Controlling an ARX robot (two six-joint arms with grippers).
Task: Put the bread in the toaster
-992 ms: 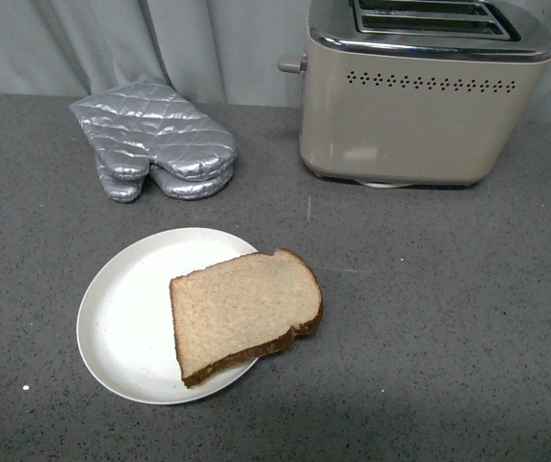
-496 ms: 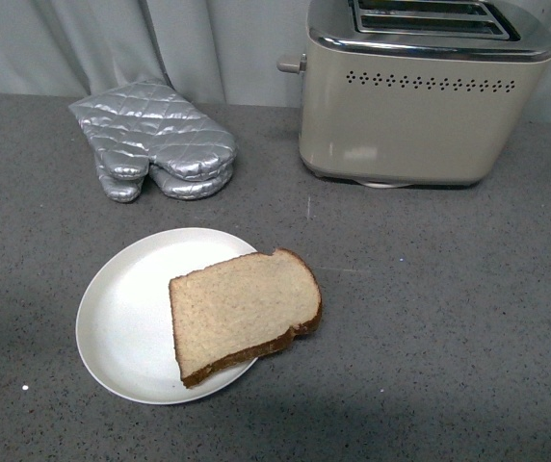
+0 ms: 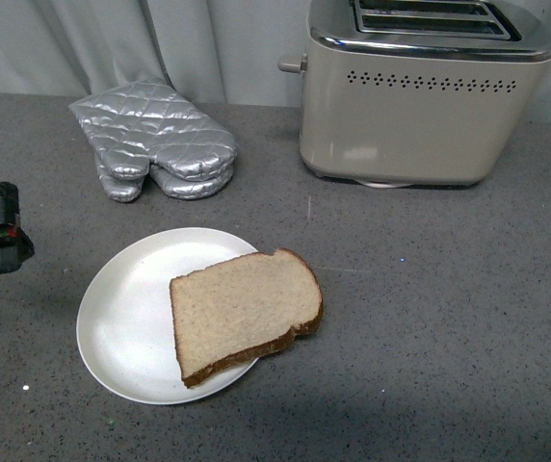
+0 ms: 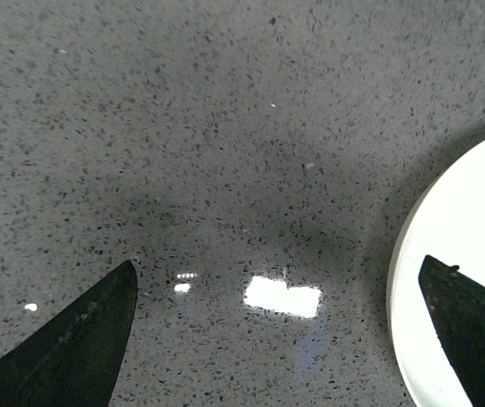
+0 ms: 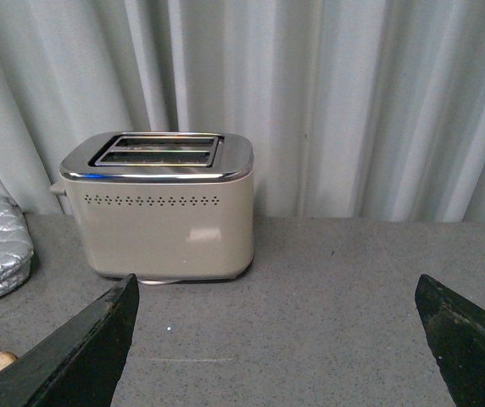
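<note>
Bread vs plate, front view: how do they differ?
Shape: the bread is roughly square; the plate is round. Colour: the bread is tan with a dark brown crust; the plate is plain white. Size and pose: the plate is wider and sits on the counter; the bread lies on the plate's right part, overhanging its rim. Both are nearer the camera than the toaster.

You can read no text, label, brand, number or sign anywhere in these views, not even on the toaster (image 3: 401,125).
</note>
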